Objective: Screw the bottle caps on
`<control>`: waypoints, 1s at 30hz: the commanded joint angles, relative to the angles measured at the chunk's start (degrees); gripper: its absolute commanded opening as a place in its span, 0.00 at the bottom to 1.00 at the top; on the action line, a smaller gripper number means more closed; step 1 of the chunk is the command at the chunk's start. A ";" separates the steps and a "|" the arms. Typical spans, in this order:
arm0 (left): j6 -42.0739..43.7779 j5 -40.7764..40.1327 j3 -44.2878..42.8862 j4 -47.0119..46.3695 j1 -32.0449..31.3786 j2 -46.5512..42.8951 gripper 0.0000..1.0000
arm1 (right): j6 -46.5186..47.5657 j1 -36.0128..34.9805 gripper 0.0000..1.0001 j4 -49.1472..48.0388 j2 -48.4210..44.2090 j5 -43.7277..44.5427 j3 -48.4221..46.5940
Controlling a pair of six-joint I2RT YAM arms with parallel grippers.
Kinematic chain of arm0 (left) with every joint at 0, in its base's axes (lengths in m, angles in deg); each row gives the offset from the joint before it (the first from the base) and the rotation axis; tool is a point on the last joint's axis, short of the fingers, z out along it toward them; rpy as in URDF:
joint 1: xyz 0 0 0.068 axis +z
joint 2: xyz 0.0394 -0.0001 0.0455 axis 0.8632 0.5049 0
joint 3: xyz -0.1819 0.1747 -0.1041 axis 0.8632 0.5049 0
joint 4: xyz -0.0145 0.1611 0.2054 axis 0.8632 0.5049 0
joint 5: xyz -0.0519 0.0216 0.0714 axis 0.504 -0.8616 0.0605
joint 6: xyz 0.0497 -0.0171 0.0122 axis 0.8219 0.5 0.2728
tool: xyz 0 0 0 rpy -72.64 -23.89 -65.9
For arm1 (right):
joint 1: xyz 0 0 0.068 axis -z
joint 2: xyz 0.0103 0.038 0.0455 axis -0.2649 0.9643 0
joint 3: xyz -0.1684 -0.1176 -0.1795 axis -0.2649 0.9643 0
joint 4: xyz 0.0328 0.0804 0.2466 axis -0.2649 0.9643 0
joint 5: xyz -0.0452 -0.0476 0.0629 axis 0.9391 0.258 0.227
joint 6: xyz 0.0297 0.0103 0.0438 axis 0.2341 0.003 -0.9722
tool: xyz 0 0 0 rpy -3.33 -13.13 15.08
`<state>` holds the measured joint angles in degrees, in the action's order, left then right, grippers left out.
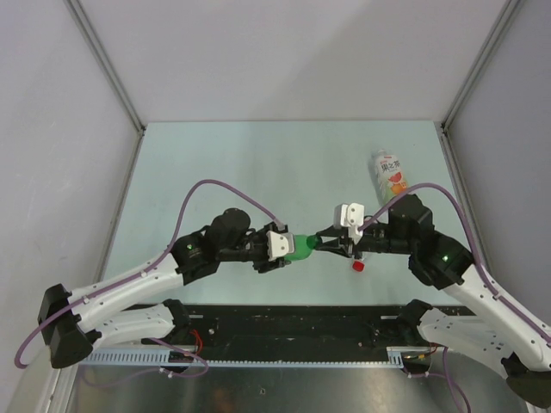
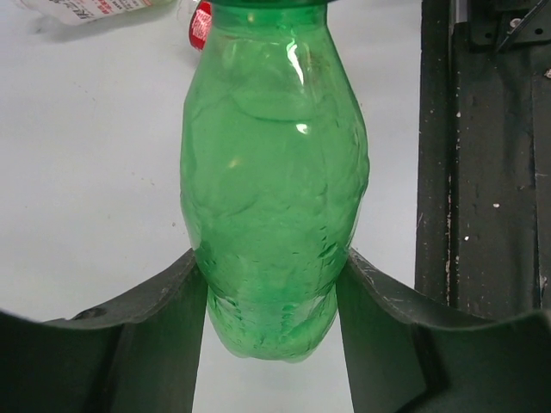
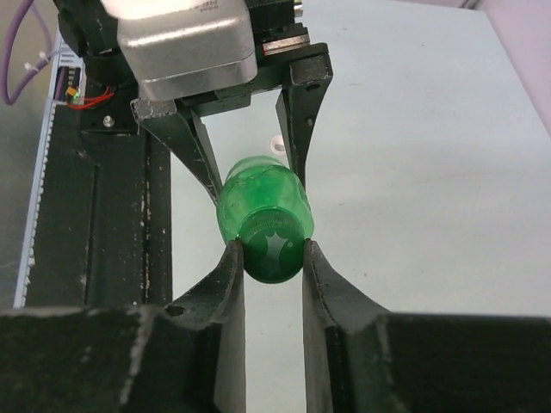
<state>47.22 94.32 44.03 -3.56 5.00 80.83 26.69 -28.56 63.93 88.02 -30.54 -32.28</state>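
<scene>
Horizontally, the green bottle (image 1: pixel 299 248) spans the gap between the two arms above the table (image 1: pixel 258 163); every other position is given relative to it. Left gripper (image 2: pixel 271 288): jaws closed against the bottle's lower body, one dark finger (image 2: pixel 164 327) on each flank, the rounded base pointing back toward the wrist. Right gripper (image 3: pixel 274 262): jaws pinching the opposite end of the bottle, a darker green round face bearing a pale mark, apparently the green cap (image 3: pixel 274 249); whether it is threaded on cannot be told. Red cap (image 1: pixel 358 268): lying on the table near the bottle's capped end, on the right arm's side, touching neither gripper. Clear bottle with a red-and-white label (image 1: pixel 392 175): on its side, well apart from the green bottle, toward the far right. Small white ring (image 3: pixel 277 144): on the table beside the green bottle's body, seen between the left fingers; too small to identify.
</scene>
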 commanded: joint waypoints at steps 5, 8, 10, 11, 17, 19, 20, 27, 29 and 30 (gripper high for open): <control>-4.95 -13.79 -5.87 -4.65 0.01 -0.39 0.00 | -25.11 -0.94 0.00 -7.58 3.46 16.93 -0.14; -6.51 -21.29 -7.02 -6.99 -0.06 1.23 0.00 | -45.15 -0.98 0.00 -10.92 7.36 25.72 -0.14; -7.02 -25.56 -7.14 -9.22 -0.12 2.89 0.00 | -61.13 -1.49 0.00 -11.86 10.72 33.20 -0.10; -7.29 -27.53 -7.14 -10.63 -0.19 3.89 0.00 | -66.06 -2.39 0.00 -12.91 12.40 36.07 0.01; -7.36 -36.60 -7.77 -16.08 -0.49 9.19 0.00 | -85.32 -12.41 0.00 -17.19 18.30 60.69 0.39; -7.80 -38.06 -8.09 -17.09 -0.58 10.18 0.00 | -92.68 -15.12 0.00 -16.04 19.28 70.20 0.89; -7.86 -38.05 -8.01 -17.56 -0.64 10.39 0.00 | -95.28 -15.83 0.00 -15.79 19.80 72.72 0.99; -6.38 -37.98 -5.94 -19.25 -0.70 9.77 0.00 | -98.31 -14.66 0.00 -15.22 19.41 72.14 1.09; -6.10 -36.67 -5.28 -18.85 -0.70 9.67 0.00 | -93.64 -13.26 0.00 -17.16 17.73 69.43 1.40; -6.13 -35.94 -4.90 -18.70 -0.70 9.61 0.00 | -91.02 -12.53 0.01 -18.81 16.61 67.11 1.90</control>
<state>41.45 59.20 40.97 -10.29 4.71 91.63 -64.50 -42.02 48.72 107.21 41.98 -31.64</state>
